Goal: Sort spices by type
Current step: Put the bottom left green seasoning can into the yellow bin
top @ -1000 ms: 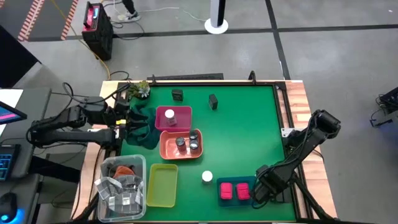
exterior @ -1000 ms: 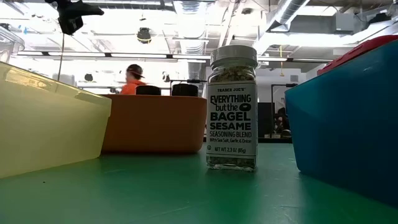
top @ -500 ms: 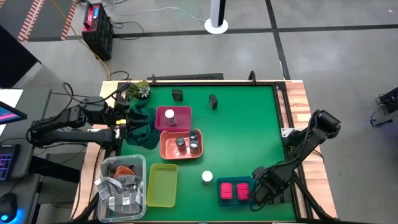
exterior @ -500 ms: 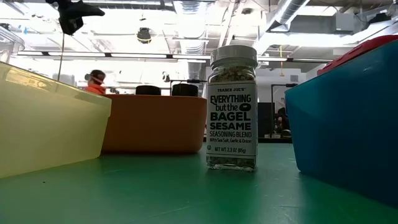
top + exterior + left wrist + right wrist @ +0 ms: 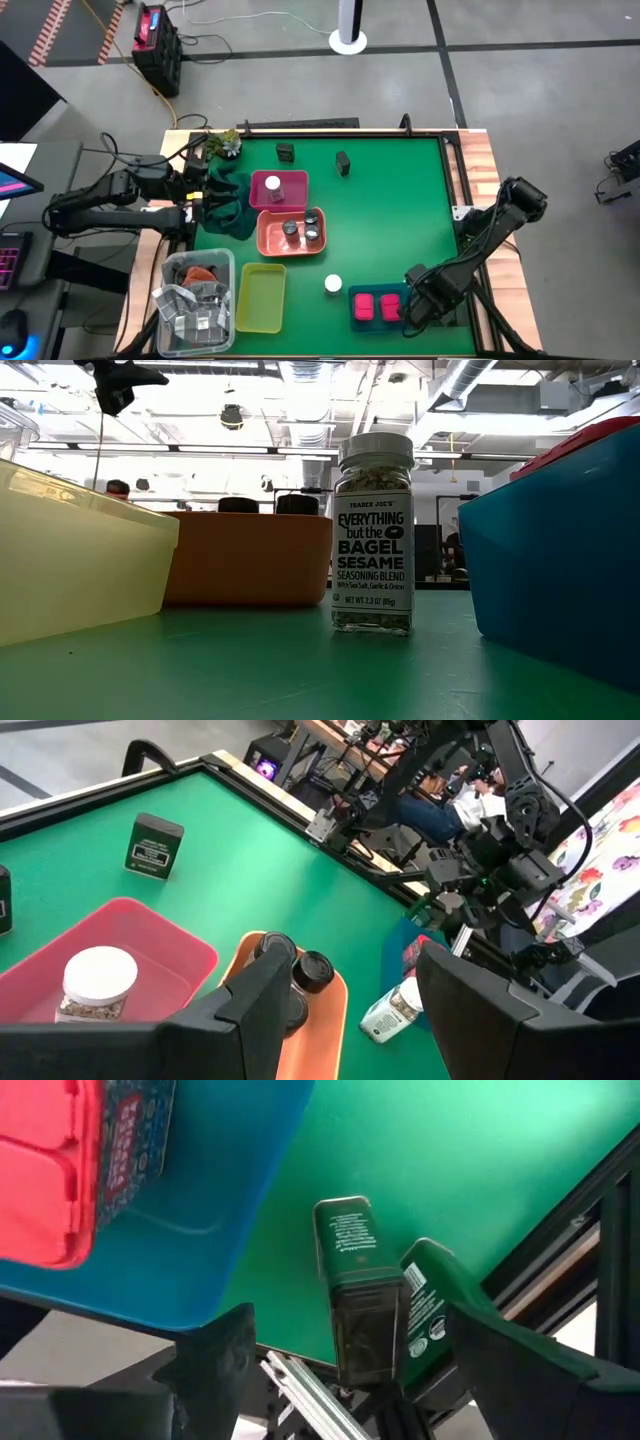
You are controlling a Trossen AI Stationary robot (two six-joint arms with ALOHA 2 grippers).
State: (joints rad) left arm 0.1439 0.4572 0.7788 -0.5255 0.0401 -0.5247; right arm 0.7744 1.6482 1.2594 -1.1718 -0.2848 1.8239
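Observation:
Two bright pink boxes (image 5: 375, 307) lie in a blue tray (image 5: 400, 292) at the near edge. One white-capped jar (image 5: 333, 285) stands on the mat beside it, labelled in the low view (image 5: 373, 535). Another white-capped jar (image 5: 272, 185) is in the pink tray. Three black-lidded jars (image 5: 301, 232) stand in the orange tray. Two dark boxes (image 5: 285, 152) (image 5: 343, 163) stand near the far edge. My right gripper (image 5: 360, 1370) is open at the near right corner, with two more dark boxes (image 5: 345, 1270) (image 5: 430, 1295) lying ahead between its fingers, untouched. My left gripper (image 5: 345, 1020) waits open at the left edge.
A yellow tray (image 5: 262, 297) and a clear bin of grey packets (image 5: 195, 295) sit at the near left. A dark green cloth (image 5: 230, 200) lies under my left gripper (image 5: 205, 197), with a small plant (image 5: 228, 143) at the far left corner. Open green mat spreads across the right half.
My right gripper has crept slightly toward the table's left, closer to the blue tray. In the room behind the table a person has walked leftward across the low view. The spices have kept their places.

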